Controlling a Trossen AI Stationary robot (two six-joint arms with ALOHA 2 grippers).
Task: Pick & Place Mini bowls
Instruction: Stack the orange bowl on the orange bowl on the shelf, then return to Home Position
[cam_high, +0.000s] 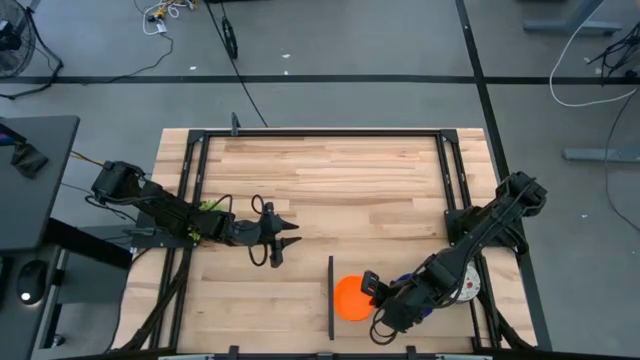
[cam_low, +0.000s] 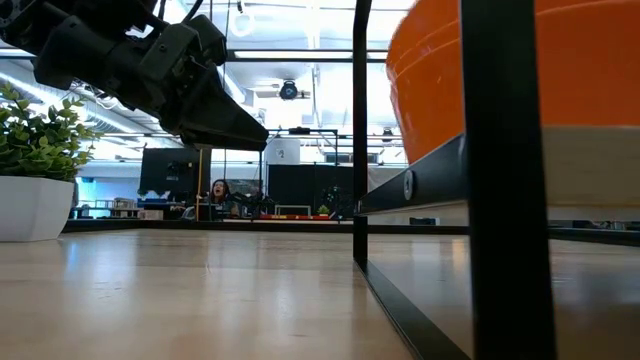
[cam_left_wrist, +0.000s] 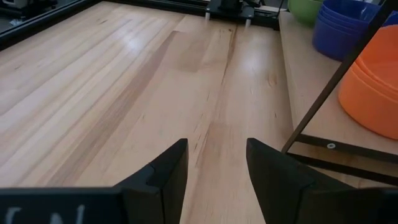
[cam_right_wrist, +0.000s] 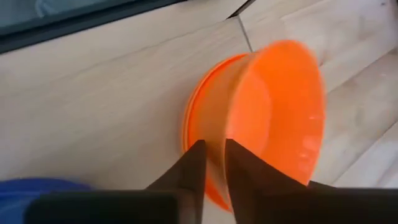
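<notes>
An orange mini bowl (cam_high: 350, 298) sits right of a black divider bar (cam_high: 330, 297), near the table's near edge. My right gripper (cam_high: 377, 301) is at its right side and opening slightly. In the right wrist view the orange bowl (cam_right_wrist: 280, 112) is tipped on edge, and what looks like a second orange rim (cam_right_wrist: 189, 118) lies behind it. A blue bowl (cam_right_wrist: 37, 186) shows at that picture's corner, and a white speckled bowl (cam_high: 468, 287) lies under the right arm. My left gripper (cam_high: 281, 241) hangs open over bare wood left of centre. My right gripper has the orange bowl's wall by the rim (cam_right_wrist: 214, 146) between its two fingers (cam_right_wrist: 194, 163), coming from the table's right side and slanting down. The bowl is tilted steeply, its opening turned sideways. Whether its lower edge rests on the bowl behind it is hidden.
A black frame (cam_high: 320, 133) runs round the wooden table. The left wrist view shows a raised board edged in black (cam_left_wrist: 323, 146) carrying orange bowls (cam_left_wrist: 373, 93), a stack of blue bowls (cam_left_wrist: 348, 25) and a green one (cam_left_wrist: 305, 9). A potted plant (cam_low: 35, 170) stands at the table's side.
</notes>
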